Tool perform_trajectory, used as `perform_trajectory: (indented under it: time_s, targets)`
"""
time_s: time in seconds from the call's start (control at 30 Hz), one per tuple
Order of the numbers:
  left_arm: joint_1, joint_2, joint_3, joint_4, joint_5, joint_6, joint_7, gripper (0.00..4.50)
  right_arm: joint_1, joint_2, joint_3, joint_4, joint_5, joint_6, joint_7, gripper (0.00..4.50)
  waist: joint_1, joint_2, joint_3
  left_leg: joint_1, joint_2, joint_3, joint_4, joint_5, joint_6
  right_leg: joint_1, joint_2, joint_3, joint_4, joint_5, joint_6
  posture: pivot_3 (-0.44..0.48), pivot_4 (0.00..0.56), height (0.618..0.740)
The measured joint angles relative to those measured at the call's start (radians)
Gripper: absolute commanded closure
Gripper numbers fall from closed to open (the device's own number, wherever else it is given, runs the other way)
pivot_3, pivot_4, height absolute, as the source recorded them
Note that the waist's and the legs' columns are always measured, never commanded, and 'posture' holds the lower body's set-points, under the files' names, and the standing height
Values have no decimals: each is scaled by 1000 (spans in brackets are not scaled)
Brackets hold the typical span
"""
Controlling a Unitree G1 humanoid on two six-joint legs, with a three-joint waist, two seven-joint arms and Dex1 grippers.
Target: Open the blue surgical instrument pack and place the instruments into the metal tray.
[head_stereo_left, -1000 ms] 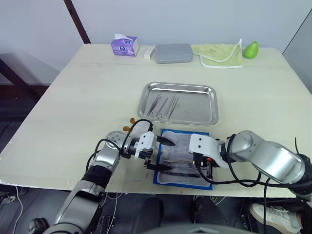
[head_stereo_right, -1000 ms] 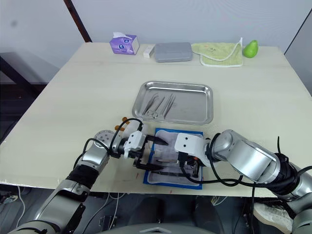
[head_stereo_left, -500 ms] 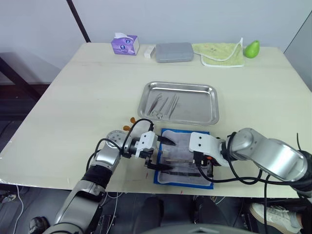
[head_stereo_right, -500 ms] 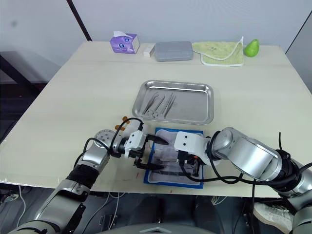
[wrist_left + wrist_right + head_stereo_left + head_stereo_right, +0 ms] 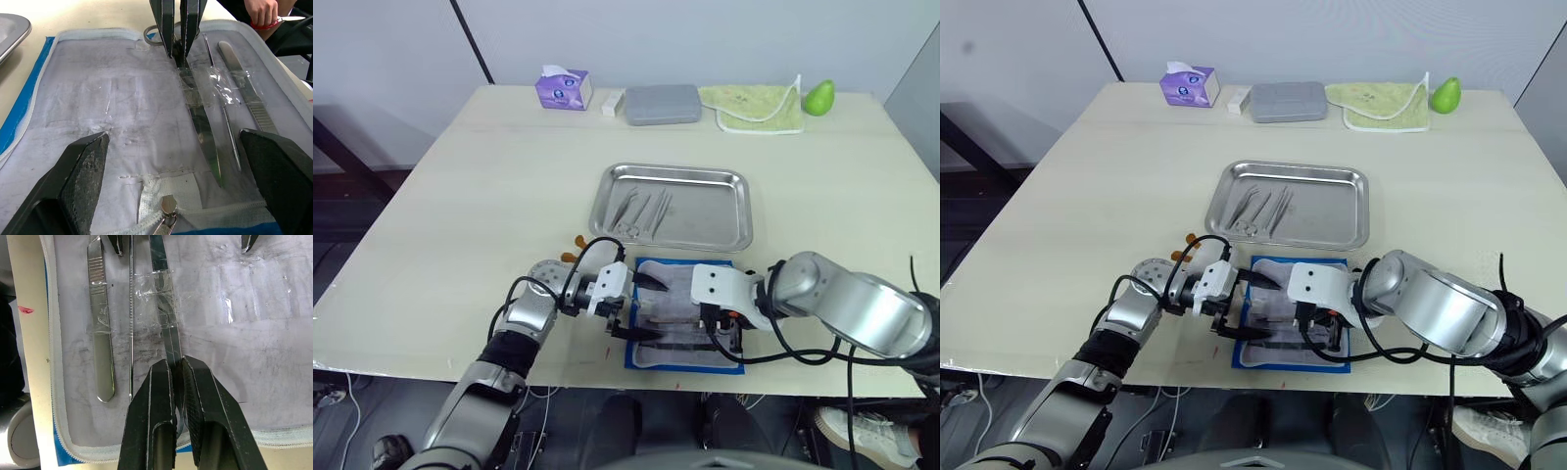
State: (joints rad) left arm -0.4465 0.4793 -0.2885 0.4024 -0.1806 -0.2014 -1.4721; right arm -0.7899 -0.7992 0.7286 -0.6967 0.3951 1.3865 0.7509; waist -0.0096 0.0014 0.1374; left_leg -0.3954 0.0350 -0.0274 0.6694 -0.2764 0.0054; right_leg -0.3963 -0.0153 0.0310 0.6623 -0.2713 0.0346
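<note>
Right pincer (image 5: 177, 366) clamped on scissors (image 5: 166, 318) in opened pack (image 5: 651, 354); my left pincer (image 5: 178, 161) spread wide; some instruments (image 5: 641, 211) already in tray (image 5: 729, 181); three left.

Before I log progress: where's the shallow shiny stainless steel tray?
Head views: the shallow shiny stainless steel tray sits mid-table, just beyond the opened blue instrument pack.
</note>
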Motion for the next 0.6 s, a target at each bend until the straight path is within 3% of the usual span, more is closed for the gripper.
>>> perform_trajectory:
  time_s: [0.6]
  targets:
    - [-3, 0, -3, -19, 18, 21, 4, 0, -39, -3, 49, 8, -7, -15, -1, 4479, -1, 0, 0, 0, 0, -1, 0, 0, 0, 0, 0, -1, 0, 0, 0, 0, 150, 740]
